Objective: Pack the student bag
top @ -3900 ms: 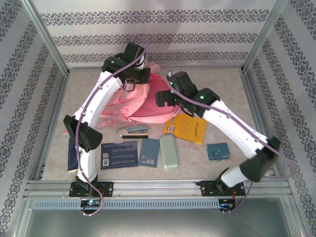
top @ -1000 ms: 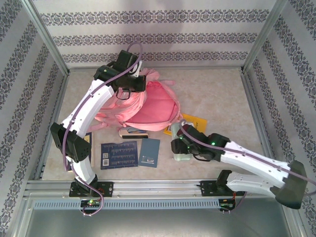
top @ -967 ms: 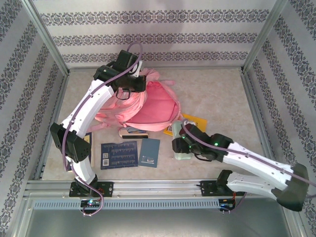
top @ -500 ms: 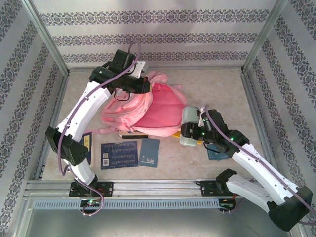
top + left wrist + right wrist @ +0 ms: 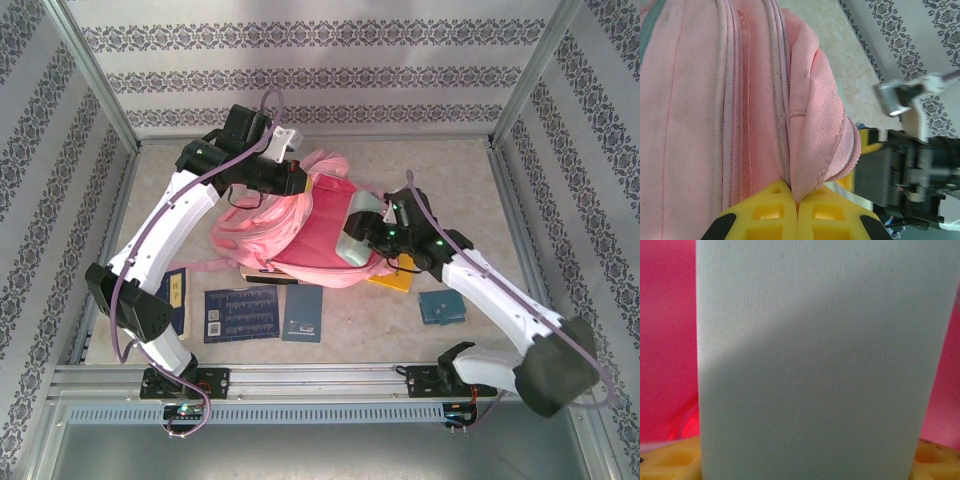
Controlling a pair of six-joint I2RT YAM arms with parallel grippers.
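Where left fingers (image 5: 771, 212) meet, the student bag (image 5: 715, 100) flap sits pinched.

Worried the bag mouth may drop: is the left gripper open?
No, the left gripper is pinched shut on a fold of the student bag.

Read no word, brand or number anywhere. Made out only rows of pale print and a white square sticker on the dark blue booklet (image 5: 241, 313), plus a small white mark on the teal notebook (image 5: 303, 314) beside it, all too small to decipher.
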